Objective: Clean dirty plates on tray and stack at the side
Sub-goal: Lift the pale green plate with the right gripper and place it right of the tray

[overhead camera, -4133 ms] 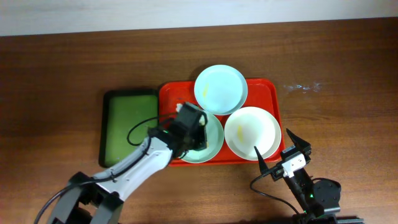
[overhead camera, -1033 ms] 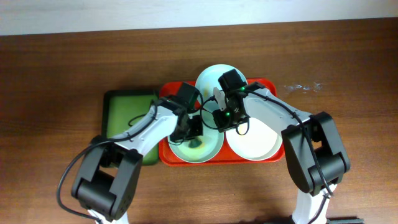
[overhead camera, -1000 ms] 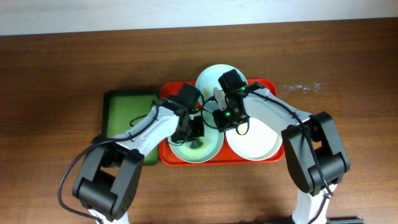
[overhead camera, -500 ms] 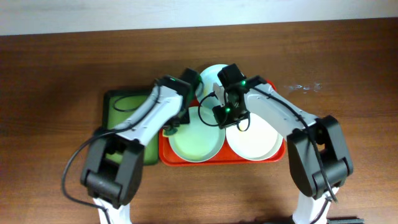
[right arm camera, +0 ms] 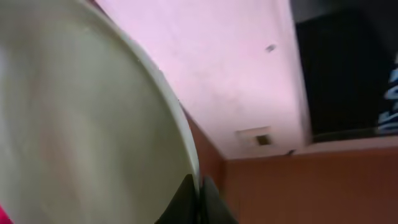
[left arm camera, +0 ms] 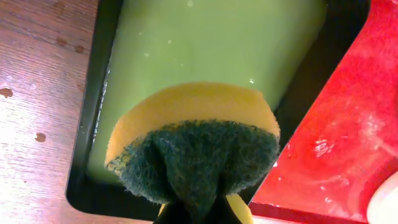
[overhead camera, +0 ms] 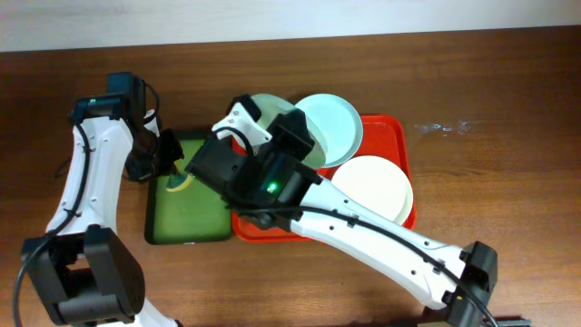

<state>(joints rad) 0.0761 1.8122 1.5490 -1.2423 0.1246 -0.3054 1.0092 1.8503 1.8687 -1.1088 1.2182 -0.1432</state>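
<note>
Green plate (overhead camera: pixel 268 103) lifted, sponge (left arm camera: pixel 193 143) over green tray (left arm camera: pixel 217 43)

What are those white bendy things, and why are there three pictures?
They are two robot arms at a wooden table. One picture looks down from above; the other two come from little cameras on each wrist. The left arm has its jaws shut on a yellow-and-green sponge over the green tray. The right arm has its jaws shut on the pale green plate, held up. A blue plate and a white plate sit on the red tray.
</note>
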